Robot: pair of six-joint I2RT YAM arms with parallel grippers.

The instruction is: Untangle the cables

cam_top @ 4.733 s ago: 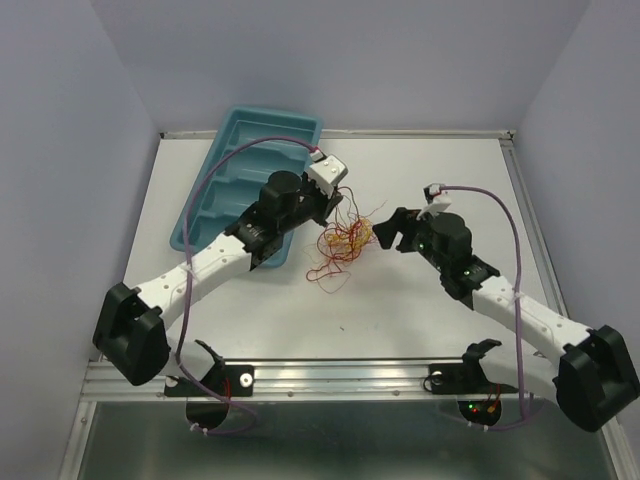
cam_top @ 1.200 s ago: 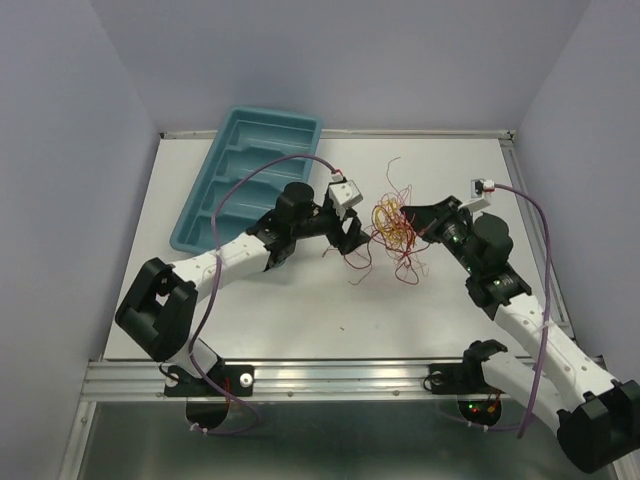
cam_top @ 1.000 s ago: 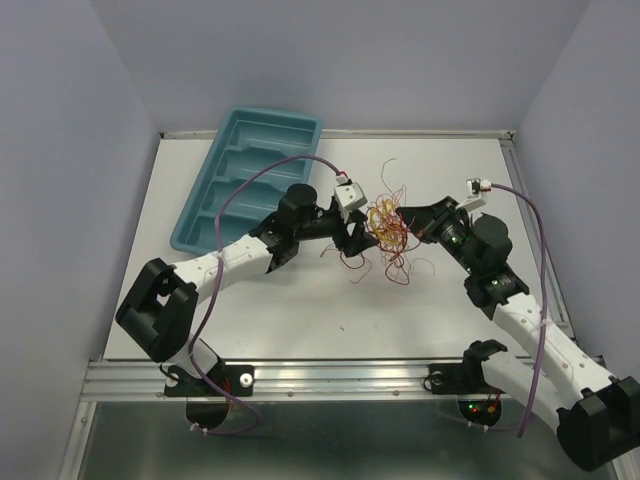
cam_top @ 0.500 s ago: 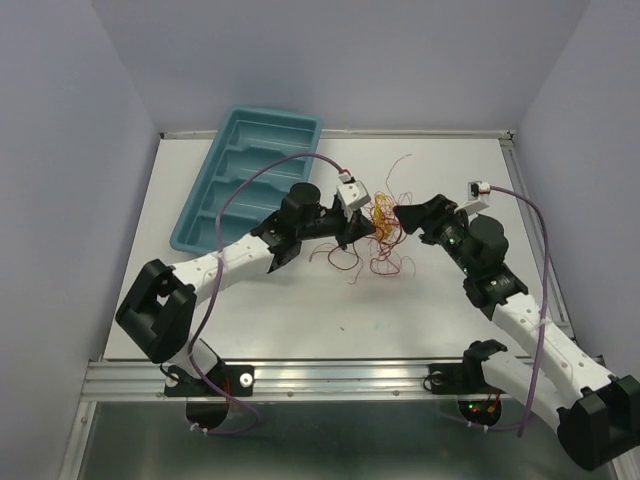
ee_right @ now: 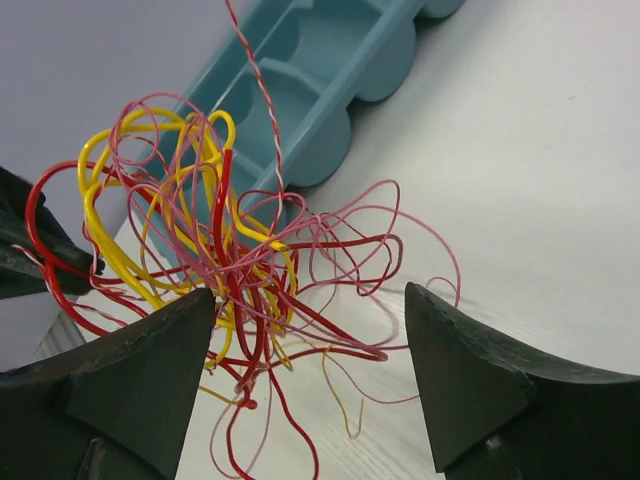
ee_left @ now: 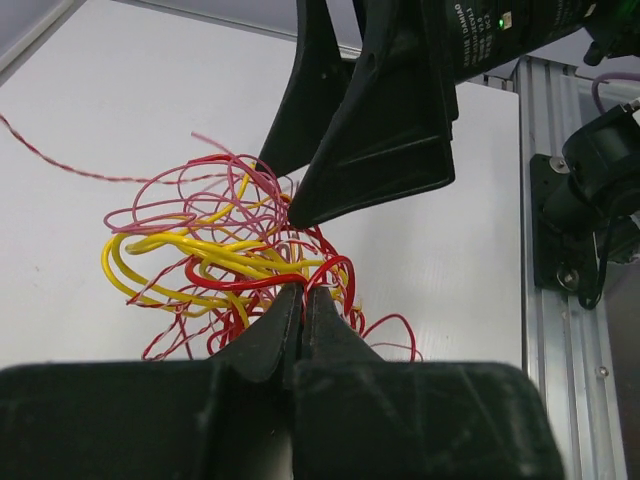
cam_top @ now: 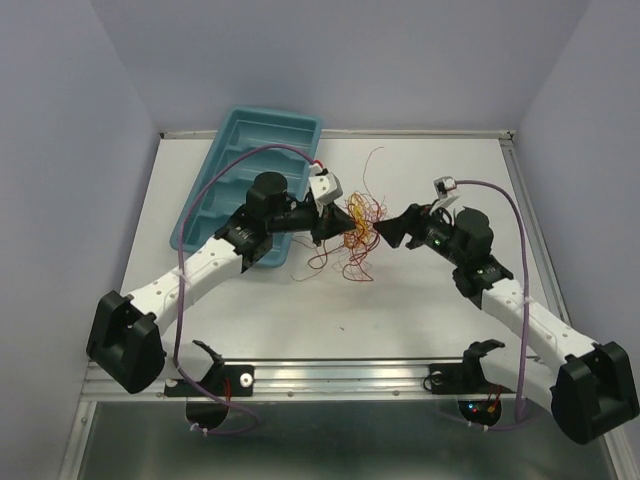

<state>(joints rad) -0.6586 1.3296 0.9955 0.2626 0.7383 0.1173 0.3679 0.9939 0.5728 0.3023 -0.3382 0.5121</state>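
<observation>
**Fingers: left pinched on cables, right spread wide**

Left gripper has its fingers pressed together, tips meeting w/ no gap. A red loop of the cables sits pinched right at those tips. In the left wrist view the rest of the bundle fans out beyond the pinch. Thick yellow and red loops fill the middle, thinner pink ones run round the outside, and one twisted strand trails off to the left edge.

Right gripper has its fingers wide apart, one on each side of the bundle, w/ strands btwn and above them. Can't tell if either pad touches a strand. Seen from the left wrist, its two black fingers point at the bundle, tips just beside the top loops.

From above, the cables hang as one knot approx mid-table. The left gripper is on the knot's left and the right gripper on its right. Loose ends droop on the near side toward the table, and one strand arcs away to the far side. Can't tell if the lowest loops touch the surface.

Teal tray lies far-left on the table, its long side running near-left to far-right. The left arm crosses over its near end. The tray also shows behind the bundle in the right wrist view.
</observation>
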